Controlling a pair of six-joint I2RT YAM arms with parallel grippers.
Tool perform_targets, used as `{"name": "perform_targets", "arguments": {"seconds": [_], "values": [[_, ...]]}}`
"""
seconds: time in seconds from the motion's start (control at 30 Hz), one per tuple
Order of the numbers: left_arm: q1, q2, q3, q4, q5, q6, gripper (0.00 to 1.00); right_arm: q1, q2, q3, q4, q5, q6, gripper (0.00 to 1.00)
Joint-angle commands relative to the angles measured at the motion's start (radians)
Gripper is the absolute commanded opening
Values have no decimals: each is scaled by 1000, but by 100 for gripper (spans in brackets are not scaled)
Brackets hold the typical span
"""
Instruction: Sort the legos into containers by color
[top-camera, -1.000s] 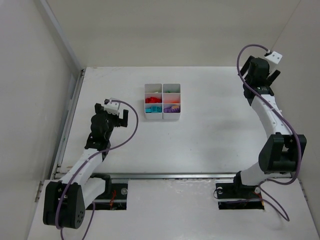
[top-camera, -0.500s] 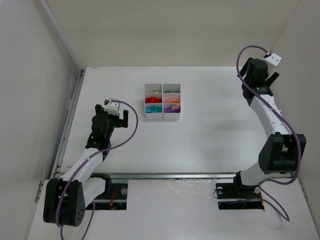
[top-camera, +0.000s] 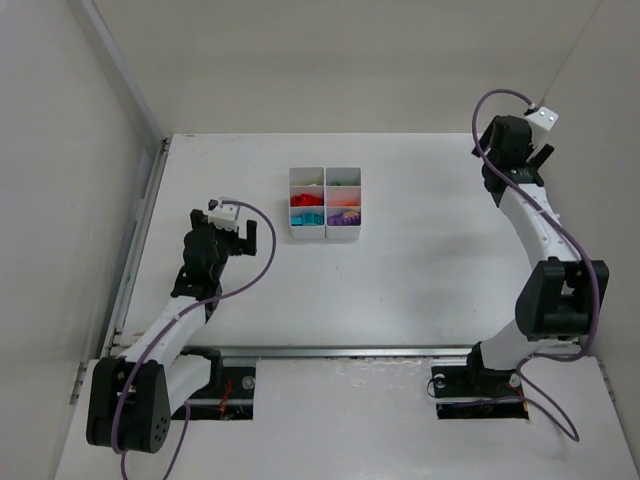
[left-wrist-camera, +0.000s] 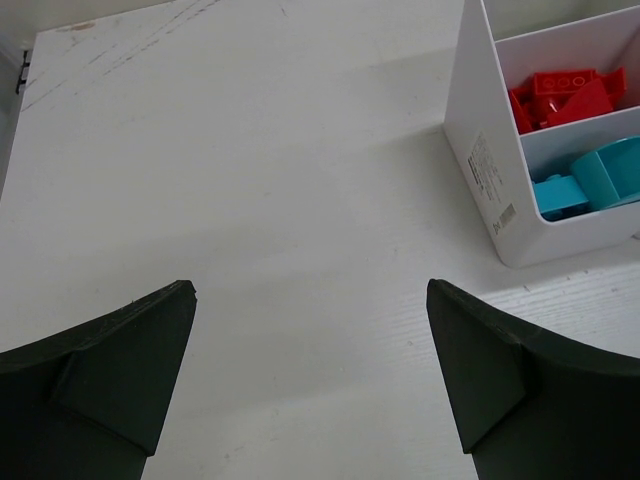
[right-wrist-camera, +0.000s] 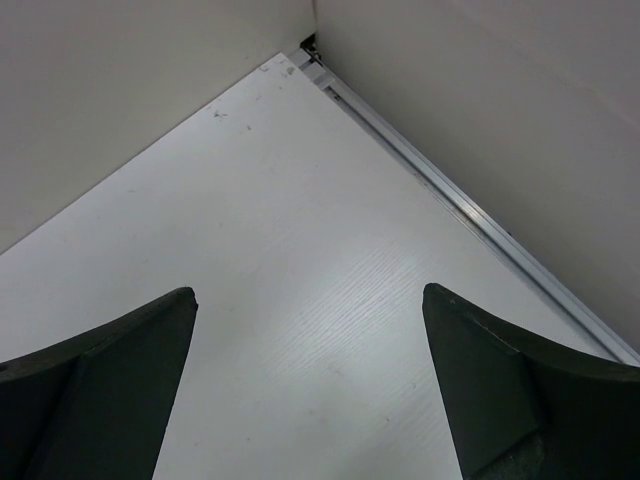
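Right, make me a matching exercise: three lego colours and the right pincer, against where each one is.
1 red legos
2 teal legos
3 purple legos
4 right pincer

A open, at the far right corner of the table
B left column, middle compartment
C right column, compartment nearest the arms
D left column, compartment nearest the arms

Pairs: 1-B, 2-D, 3-C, 4-A

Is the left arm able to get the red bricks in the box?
Probably yes. The left fingers are open, the white box sits just ahead to their right with only table between, and the red bricks lie in an open-topped compartment.
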Motion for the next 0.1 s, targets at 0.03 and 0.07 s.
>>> {"name": "perform_targets", "arguments": {"seconds": [0.03, 0.07], "values": [[5, -12, -10, 54, 10, -21, 100, 1, -1, 56, 9, -9, 19, 100], [5, -12, -19, 54, 10, -21, 100, 1, -17, 45, 21, -9, 19, 100]]}}
